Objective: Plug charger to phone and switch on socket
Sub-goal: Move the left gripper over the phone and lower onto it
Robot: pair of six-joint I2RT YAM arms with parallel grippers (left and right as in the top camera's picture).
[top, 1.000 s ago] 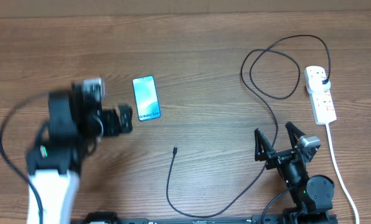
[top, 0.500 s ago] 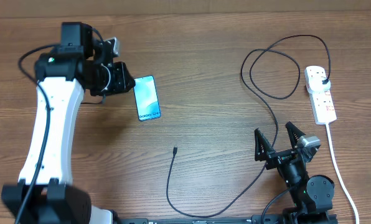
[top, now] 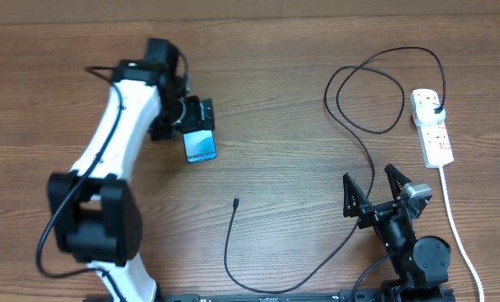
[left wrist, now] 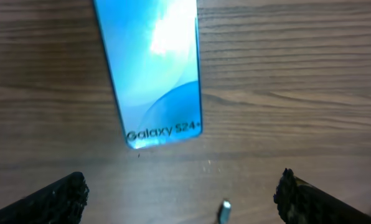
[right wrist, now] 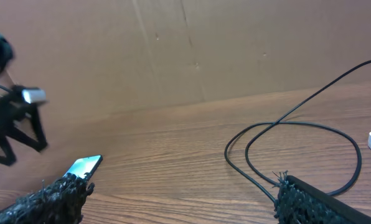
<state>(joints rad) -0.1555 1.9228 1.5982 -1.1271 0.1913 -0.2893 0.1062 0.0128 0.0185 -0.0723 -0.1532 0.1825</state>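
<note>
The phone (top: 200,147) lies flat at left centre, light blue screen up, "Galaxy S24" text at its near end. My left gripper (top: 197,117) hovers open over its far end; in the left wrist view the phone (left wrist: 151,68) lies ahead of the spread, empty fingers (left wrist: 182,200). The charger cable (top: 351,126) loops from its connector tip (top: 236,201), also in the left wrist view (left wrist: 224,211), to a black plug (top: 435,106) in the socket strip (top: 434,132). My right gripper (top: 374,190) is open and empty near the front edge, beside the cable.
The strip's thick white cord (top: 456,222) runs to the front right edge. A brown cardboard wall (right wrist: 173,50) stands behind the table. The right wrist view shows the phone (right wrist: 83,167), cable loops (right wrist: 297,134) and my left arm (right wrist: 11,118).
My left arm has swung from the table's left side up and to the right, and its gripper now sits over the phone's far end. The right arm, cable and phone have not moved.
</note>
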